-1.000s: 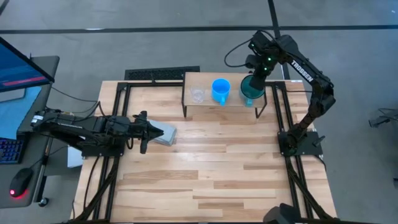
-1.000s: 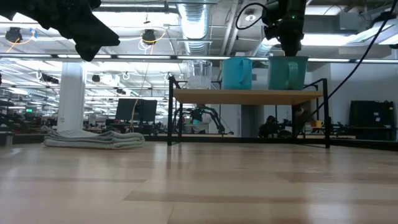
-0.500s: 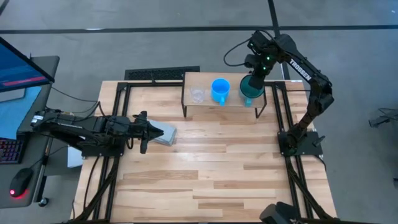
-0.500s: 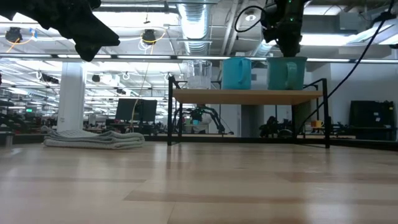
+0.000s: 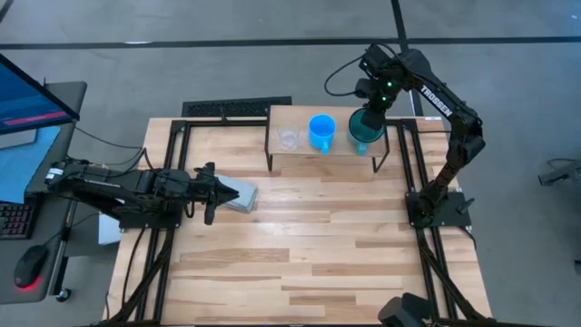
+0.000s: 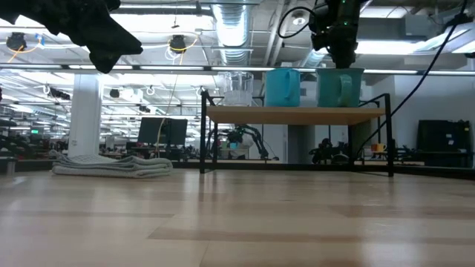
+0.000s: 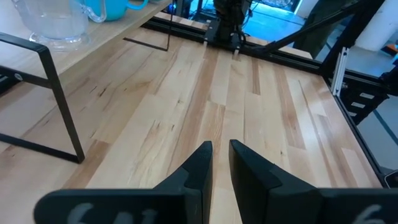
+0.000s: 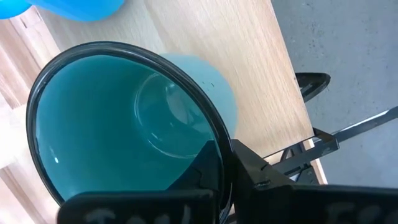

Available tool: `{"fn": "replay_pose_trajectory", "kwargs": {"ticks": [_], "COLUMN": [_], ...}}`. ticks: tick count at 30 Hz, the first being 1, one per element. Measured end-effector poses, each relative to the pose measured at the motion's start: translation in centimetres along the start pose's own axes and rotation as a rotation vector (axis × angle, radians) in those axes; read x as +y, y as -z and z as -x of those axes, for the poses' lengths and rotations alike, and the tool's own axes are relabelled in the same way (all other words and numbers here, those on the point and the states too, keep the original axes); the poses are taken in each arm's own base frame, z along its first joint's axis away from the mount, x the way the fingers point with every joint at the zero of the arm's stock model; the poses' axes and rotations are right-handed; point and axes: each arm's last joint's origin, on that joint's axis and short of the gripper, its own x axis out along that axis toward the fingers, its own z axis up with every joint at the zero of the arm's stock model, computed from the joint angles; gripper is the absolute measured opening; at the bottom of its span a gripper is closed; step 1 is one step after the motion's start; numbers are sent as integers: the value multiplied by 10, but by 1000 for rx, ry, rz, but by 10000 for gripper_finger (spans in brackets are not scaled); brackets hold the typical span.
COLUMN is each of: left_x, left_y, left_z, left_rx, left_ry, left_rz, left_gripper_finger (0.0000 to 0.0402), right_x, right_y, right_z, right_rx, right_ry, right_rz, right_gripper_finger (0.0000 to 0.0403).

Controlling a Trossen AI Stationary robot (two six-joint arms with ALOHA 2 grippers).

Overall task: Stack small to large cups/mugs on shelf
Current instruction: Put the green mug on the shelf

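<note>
Shelf: I see the shelf (image 5: 302,150) at the far side of the bench (image 5: 300,254), slightly right of centre.
Cups: glass cup (image 5: 289,139) at left, blue mug (image 5: 321,131) in the middle, teal mug (image 5: 364,130) at right, all upright on the shelf.
Right gripper: my right gripper (image 5: 369,111) is above the shelf's right end, jaws pinching the teal mug's rim (image 8: 219,146).
Left gripper: my left gripper (image 5: 224,193) hangs over the bench's left side, jaws nearly closed, empty, beside a folded grey cloth (image 5: 243,196).
</note>
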Motion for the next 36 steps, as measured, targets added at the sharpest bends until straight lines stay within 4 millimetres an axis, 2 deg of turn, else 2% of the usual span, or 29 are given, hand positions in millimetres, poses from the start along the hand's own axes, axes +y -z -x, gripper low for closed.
{"fn": "replay_pose_trajectory", "kwargs": {"ticks": [12, 17, 22, 36], "left_x": [0, 0, 0, 0], "left_y": [0, 0, 2, 2], "left_z": [0, 0, 0, 0], "left_rx": [0, -1, 21, 26], "left_ry": [0, 0, 18, 17], "left_rz": [1, 7, 13, 9], "left_gripper_finger": [43, 43, 43, 43], "right_x": [0, -6, -6, -20], "right_y": [0, -5, -11, -4], "right_z": [0, -9, -16, -19], "right_rx": [-4, 14, 19, 23], "right_ry": [-4, -26, -46, -66], "right_rz": [-2, -41, -6, -36], "right_gripper_finger": [29, 29, 29, 29]}}
